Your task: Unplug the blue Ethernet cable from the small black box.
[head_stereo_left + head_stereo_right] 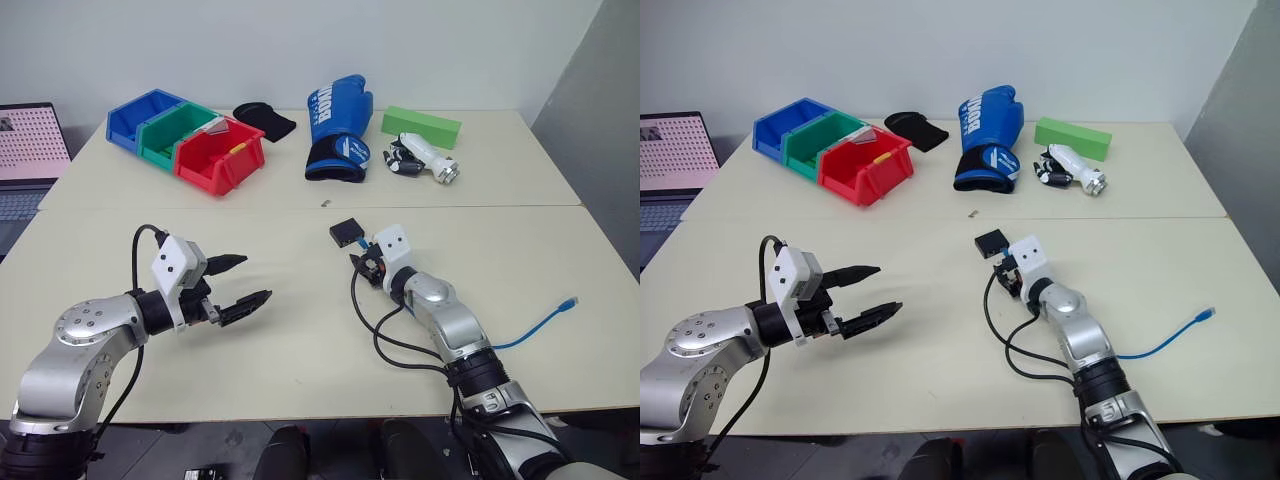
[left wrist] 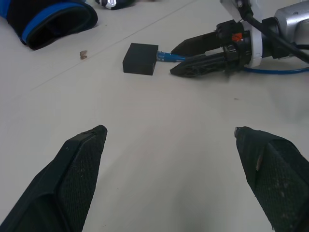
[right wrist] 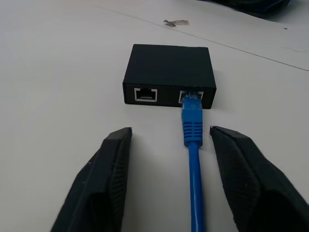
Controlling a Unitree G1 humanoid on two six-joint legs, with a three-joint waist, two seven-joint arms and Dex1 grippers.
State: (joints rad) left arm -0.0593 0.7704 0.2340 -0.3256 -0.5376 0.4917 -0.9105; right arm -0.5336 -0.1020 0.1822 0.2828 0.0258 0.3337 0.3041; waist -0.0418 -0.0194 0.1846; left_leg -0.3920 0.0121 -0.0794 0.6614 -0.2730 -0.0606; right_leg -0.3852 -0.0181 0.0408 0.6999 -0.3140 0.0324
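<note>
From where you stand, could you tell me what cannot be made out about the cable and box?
- Cable: the stretch beneath the right arm is hidden in the eye views.
- Box: its far edge is hidden by its own body in the right wrist view.
- Plug latch: too small to tell.

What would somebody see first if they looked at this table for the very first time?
Probably the big blue boxing glove at the far side of the table, next to the blue, green and red bins. Nearer the middle, the right hand has a finger on each side of the blue Ethernet cable, which is plugged into the small black box. The left hand hangs open over bare table.
</note>
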